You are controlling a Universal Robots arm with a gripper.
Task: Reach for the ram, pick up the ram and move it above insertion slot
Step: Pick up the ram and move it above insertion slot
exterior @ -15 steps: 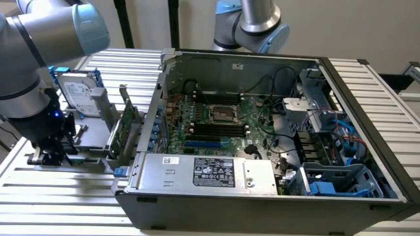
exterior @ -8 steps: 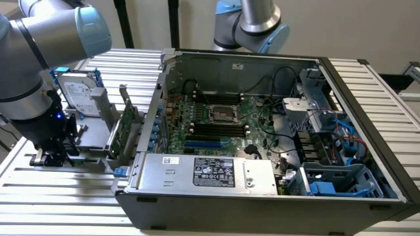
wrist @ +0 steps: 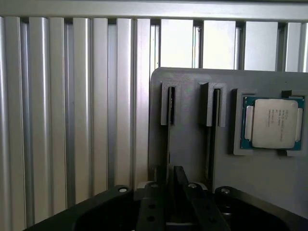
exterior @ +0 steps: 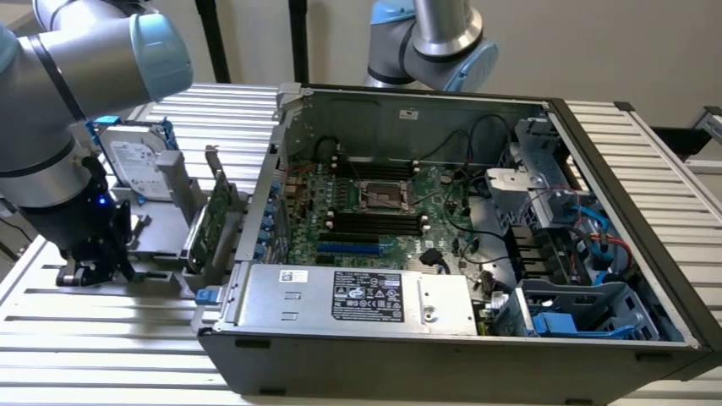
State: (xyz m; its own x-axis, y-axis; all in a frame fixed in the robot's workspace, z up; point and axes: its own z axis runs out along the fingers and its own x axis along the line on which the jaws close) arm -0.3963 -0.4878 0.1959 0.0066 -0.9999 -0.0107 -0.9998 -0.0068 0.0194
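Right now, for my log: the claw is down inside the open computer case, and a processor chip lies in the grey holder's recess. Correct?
No. The exterior view shows the claw down at the grey holder on the exterior view's left, outside the computer case. The processor chip does lie in the holder's recess.

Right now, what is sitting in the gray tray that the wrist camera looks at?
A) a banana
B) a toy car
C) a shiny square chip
C: a shiny square chip rests in a pocket of the gray tray.
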